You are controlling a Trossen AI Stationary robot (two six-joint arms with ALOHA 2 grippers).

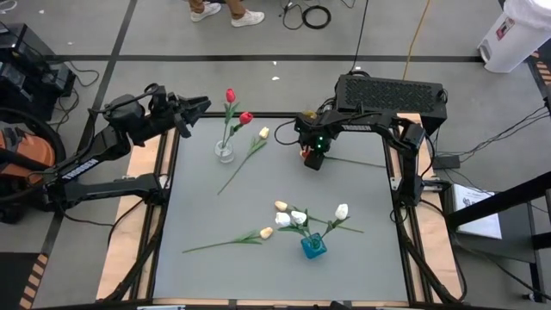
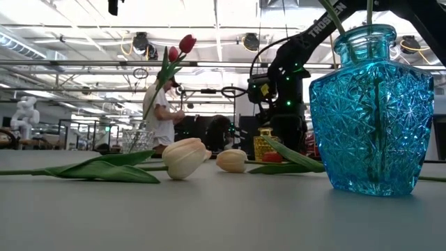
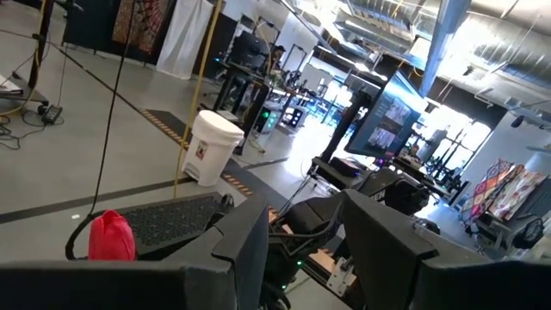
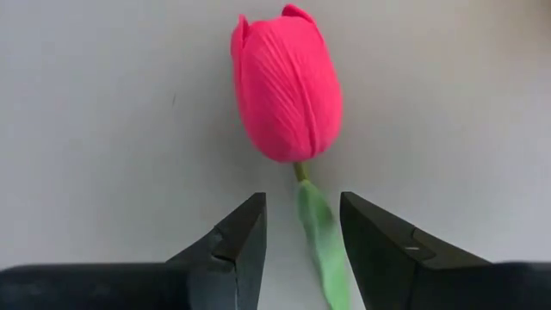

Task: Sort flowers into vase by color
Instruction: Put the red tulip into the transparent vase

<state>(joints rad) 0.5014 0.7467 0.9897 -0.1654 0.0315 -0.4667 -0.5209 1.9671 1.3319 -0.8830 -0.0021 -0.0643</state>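
- The right claw (image 4: 301,228) hangs low over the far right part of the table (image 1: 198,215), fingers spread to either side of a green stem, and we see a gap between each finger and the stem, so nothing is pinched.
- That stem belongs to a red tulip (image 4: 287,86) lying flat on the table; its head sits just beyond the fingertips in the right wrist view, and the stem trails off to the right in the high view.
- The left claw (image 1: 200,107) is up by the far left corner of the table, fingers spread and empty, close to the clear vase (image 1: 224,151).
- The clear vase stands in the far left part and holds two red tulips (image 1: 231,96), upright.
- A cream tulip (image 1: 263,133) lies just right of the clear vase, its stem running toward the near side.
- The blue vase (image 1: 313,246) stands in the near middle part and holds white tulips (image 1: 298,217), leaning outward.
- Another cream tulip (image 1: 266,232) lies left of the blue vase, stem pointing left.
- In the low view we see a person (image 2: 164,111) in a white top beyond the table.
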